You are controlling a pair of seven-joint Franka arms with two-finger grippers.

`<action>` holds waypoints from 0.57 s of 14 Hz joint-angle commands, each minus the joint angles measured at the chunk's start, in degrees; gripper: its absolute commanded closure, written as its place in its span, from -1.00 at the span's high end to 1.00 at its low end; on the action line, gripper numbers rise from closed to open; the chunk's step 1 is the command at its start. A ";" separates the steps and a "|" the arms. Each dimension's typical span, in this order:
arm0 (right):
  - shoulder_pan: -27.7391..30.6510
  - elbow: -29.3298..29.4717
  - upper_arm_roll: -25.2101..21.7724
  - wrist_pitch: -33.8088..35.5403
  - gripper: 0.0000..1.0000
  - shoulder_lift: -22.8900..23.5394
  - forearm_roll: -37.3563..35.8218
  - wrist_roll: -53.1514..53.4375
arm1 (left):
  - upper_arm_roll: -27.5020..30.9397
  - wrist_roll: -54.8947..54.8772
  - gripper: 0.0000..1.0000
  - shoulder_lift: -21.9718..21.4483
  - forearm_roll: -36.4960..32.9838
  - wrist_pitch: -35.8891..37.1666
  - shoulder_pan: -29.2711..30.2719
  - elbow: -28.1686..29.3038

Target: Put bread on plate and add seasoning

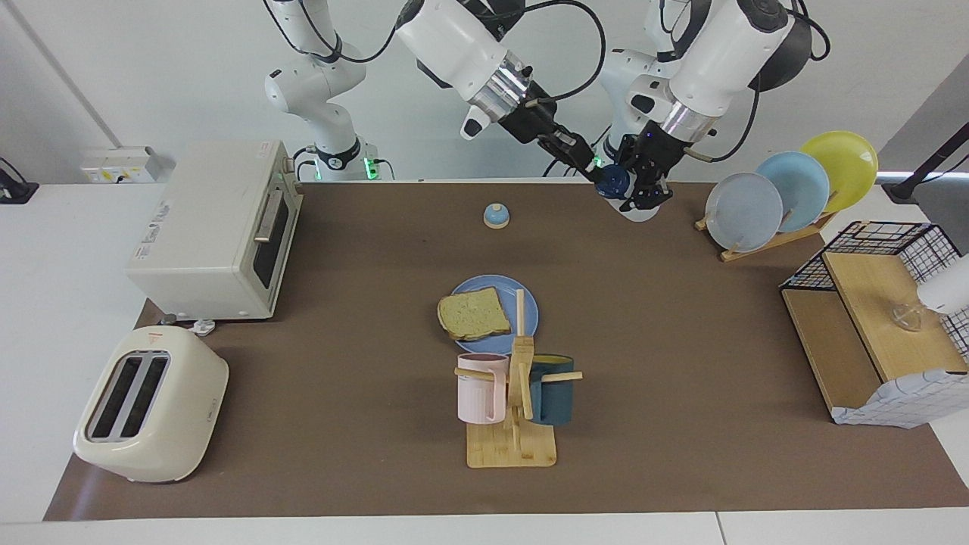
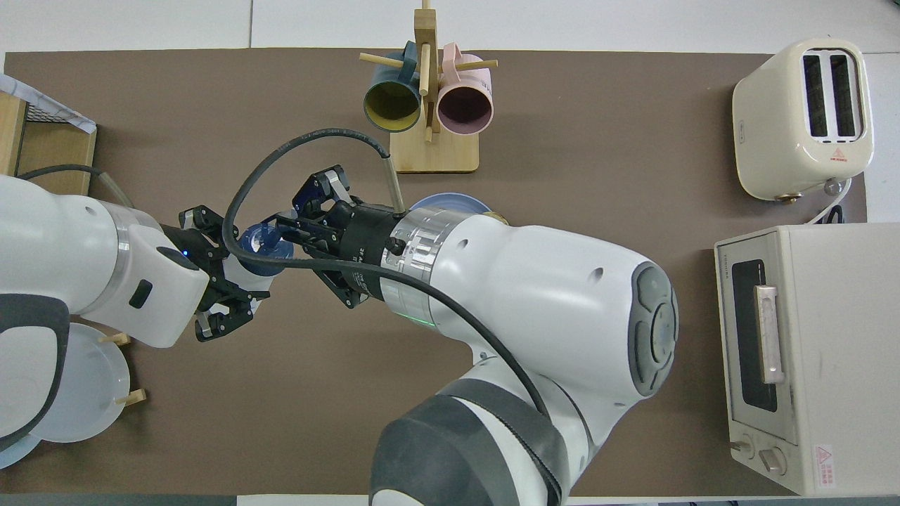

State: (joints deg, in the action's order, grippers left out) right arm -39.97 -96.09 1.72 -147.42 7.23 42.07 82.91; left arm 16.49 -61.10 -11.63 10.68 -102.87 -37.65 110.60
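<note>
Holding seasoning [image 1: 634,206]: left tool [image 1: 640,195] clamped | right tool [image 1: 598,172] pinching its cap [image 1: 612,181]

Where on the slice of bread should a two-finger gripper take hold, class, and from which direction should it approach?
Grip the bread by its crust edge that overhangs the plate rim toward the right arm's end of the table. It lies flat, so come down from above at a slant, one finger over and one under that edge. The mug rack crowds the edge farther from the robots.

Bread [image 1: 474,313] on plate [image 1: 530,303] mid-table, mug rack [image 1: 515,409] just farther out, bell [image 1: 496,216] nearer the robots, toaster [image 1: 151,412] and oven [image 1: 216,227] at the right arm's end.
</note>
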 commanded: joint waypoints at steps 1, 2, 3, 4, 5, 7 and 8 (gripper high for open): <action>0.33 3.19 -0.23 -6.30 -1.00 1.47 2.40 1.46 | -1.73 -1.65 -1.00 -1.38 0.40 2.59 -1.11 3.05; 0.33 3.10 -0.23 -9.09 -1.00 1.47 3.88 3.81 | -1.73 -1.65 -1.00 -1.38 0.40 2.67 -1.11 3.05; 0.33 2.75 -0.23 -10.77 -1.00 1.56 4.24 5.06 | -1.64 -1.65 -1.00 -1.38 0.40 2.67 -1.11 3.05; 0.33 2.66 -0.23 -10.96 -1.00 1.47 4.34 5.33 | -1.64 -1.65 -1.00 -1.38 0.40 2.59 -1.11 3.05; 0.33 2.57 -0.23 -10.96 -1.00 1.47 4.42 5.68 | -1.64 -1.65 -1.00 -1.38 0.40 2.59 -1.11 3.05; 0.33 2.22 -0.23 -10.87 -1.00 1.47 4.34 6.21 | -1.64 -1.65 -1.00 -1.38 0.40 2.59 -1.11 3.05; 0.33 1.87 -0.23 -10.79 -1.00 1.29 4.34 5.86 | -1.64 -1.65 -1.00 -1.29 0.40 2.59 -1.11 3.05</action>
State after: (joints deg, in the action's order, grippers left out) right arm -40.08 -95.87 1.61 -156.31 8.01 45.13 88.71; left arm 14.42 -61.86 -11.63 11.12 -101.82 -38.67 111.46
